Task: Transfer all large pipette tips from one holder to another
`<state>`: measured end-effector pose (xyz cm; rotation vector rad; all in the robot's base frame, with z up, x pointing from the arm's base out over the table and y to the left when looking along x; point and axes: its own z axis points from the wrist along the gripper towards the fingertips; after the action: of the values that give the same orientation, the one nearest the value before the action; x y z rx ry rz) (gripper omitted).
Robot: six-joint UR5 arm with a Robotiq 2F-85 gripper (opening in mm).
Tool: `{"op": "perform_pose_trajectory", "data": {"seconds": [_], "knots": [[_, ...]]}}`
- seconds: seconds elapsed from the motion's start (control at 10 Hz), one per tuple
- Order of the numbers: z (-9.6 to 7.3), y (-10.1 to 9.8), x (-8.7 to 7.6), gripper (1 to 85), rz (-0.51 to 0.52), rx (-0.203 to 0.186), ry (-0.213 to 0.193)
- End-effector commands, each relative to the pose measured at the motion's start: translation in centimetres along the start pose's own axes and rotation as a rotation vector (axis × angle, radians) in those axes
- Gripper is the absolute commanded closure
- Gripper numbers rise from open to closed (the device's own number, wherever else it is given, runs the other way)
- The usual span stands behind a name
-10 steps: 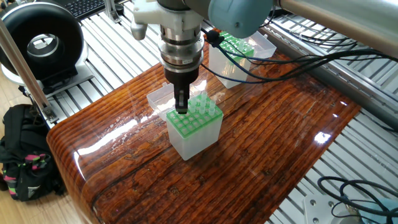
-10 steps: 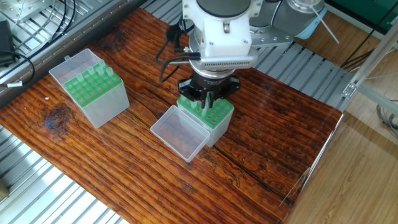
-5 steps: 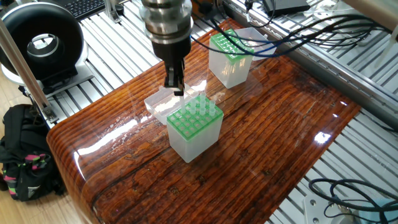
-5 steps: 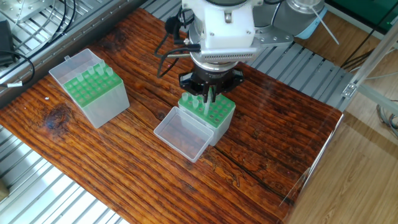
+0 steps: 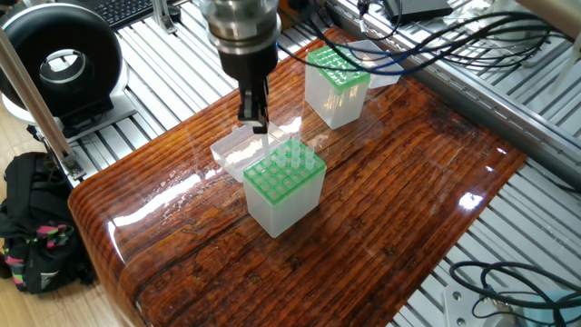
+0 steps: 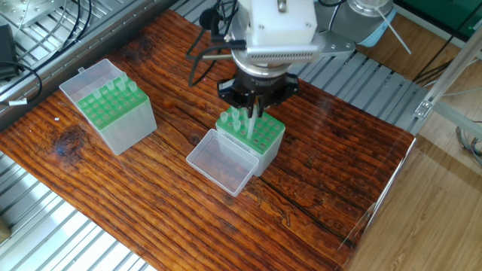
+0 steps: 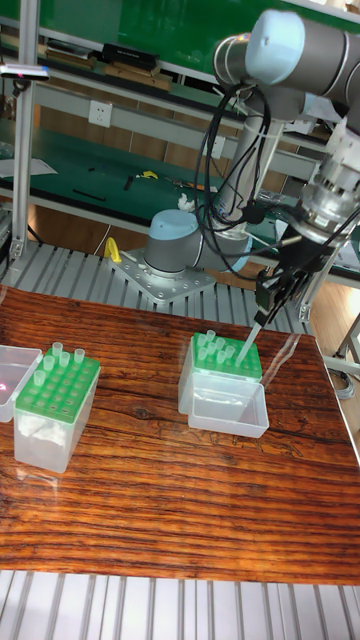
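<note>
Tabletop (image 5: 390,227), glossy wood grain, carrying two green-topped holders, well apart.

Item 1, nearer holder (image 5: 283,186): translucent box with a green grid top. Its hinged lid (image 5: 231,150) lies open and flat beside it. Several large pipette tips (image 5: 298,154) stand upright along its far edge; the front rows are vacant.

Item 2, end effector (image 5: 255,120): a second ago it was sunk among the tips of the nearer holder. It has since risen straight up and now hangs above that holder's far corner. It is clenched on one tip (image 7: 250,345), which hangs from it at a slant in the tall fixed view. The tip's lower end is close over the green top; whether it has fully left its hole cannot be told.

Item 3, farther holder (image 5: 336,86): lid open, green top mostly vacant. A few tips (image 7: 56,352) stand at one edge.

Assessment: one extraction appears done or nearly so. The nearer holder reads as the source and the farther one as the destination. Carrying and seating the held tip come next. Several tips are still to be moved, so the task is far from finished.
</note>
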<state>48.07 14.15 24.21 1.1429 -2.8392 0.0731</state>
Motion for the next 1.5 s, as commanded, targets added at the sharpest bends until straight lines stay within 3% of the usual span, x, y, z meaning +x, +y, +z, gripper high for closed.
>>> {"op": "perform_pose_trajectory", "data": {"seconds": [0.0,0.4,1.0,1.2,1.4], "knots": [[-1.7,0.4,0.0,71.0,0.000,-0.018,-0.010],[-3.1,0.9,0.3,71.0,-0.007,-0.033,-0.012],[-5.1,1.2,1.1,71.0,-0.004,-0.021,-0.014],[-6.1,2.2,0.7,71.0,0.015,-0.040,-0.054],[-7.6,1.7,-0.2,71.0,0.076,0.009,-0.154]]}}
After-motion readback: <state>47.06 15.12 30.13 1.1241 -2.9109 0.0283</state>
